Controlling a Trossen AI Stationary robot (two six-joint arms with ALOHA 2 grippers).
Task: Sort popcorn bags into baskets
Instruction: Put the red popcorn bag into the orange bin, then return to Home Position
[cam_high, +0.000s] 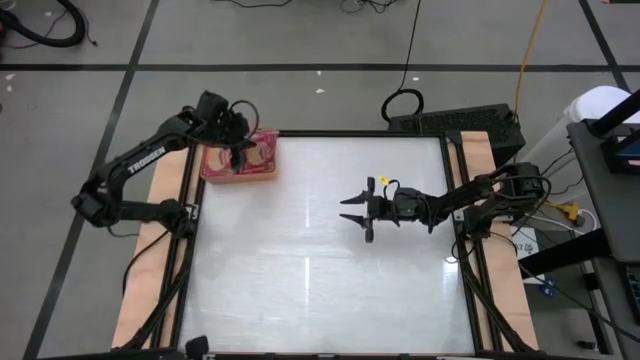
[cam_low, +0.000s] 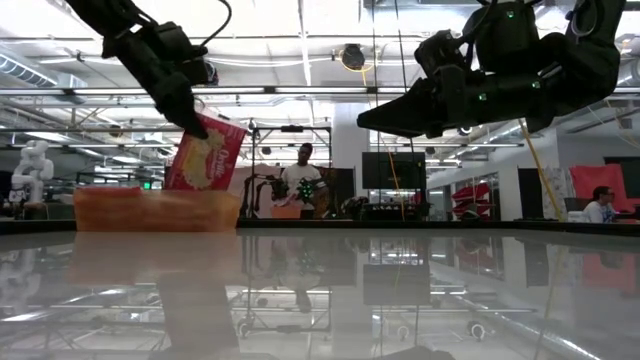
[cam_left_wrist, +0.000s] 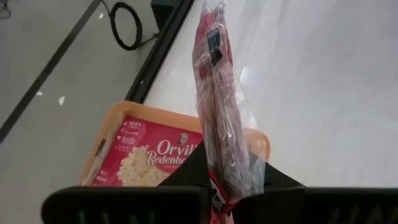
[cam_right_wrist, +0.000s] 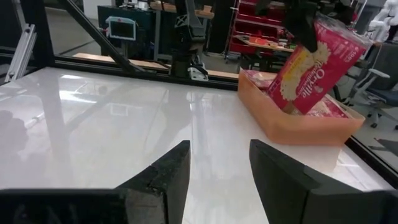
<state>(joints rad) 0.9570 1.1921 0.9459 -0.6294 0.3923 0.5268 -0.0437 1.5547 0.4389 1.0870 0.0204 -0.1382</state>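
Table surface (cam_high: 300, 290) bare over near half and middle; free passage there. Far-left corner occupied: orange tray (cam_high: 240, 166), one popcorn bag lying flat inside (cam_left_wrist: 149, 158). Above the tray, left gripper (cam_high: 238, 152) clamps a second bag (cam_low: 205, 152) upright and tilted, blocking approach from overhead. Right gripper (cam_high: 356, 211) hangs above mid-table, fingers apart, well clear of the tray; open lane between them. Wooden boards (cam_high: 150, 240) flank both sides. Room left inside the tray beside the flat bag: probably some, partly hidden.

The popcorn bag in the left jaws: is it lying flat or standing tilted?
Tilted: the popcorn bag leans on edge, its lower end inside the orange basket.
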